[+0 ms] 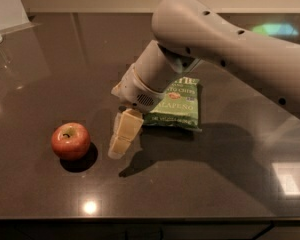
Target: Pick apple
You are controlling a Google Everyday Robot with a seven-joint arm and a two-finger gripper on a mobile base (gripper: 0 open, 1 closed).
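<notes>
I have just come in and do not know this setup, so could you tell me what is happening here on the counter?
A robot arm is going for the apple. Its gripper hangs low over the dark counter, just to the right of the apple as the camera sees it, and is not touching it. The apple sits on the counter, not yet picked up. A green chip bag lies flat behind the gripper, partly hidden by the arm.

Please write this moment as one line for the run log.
task: pick apple | pincer: low, right of apple, not touching | chip bag: behind pincer
</notes>
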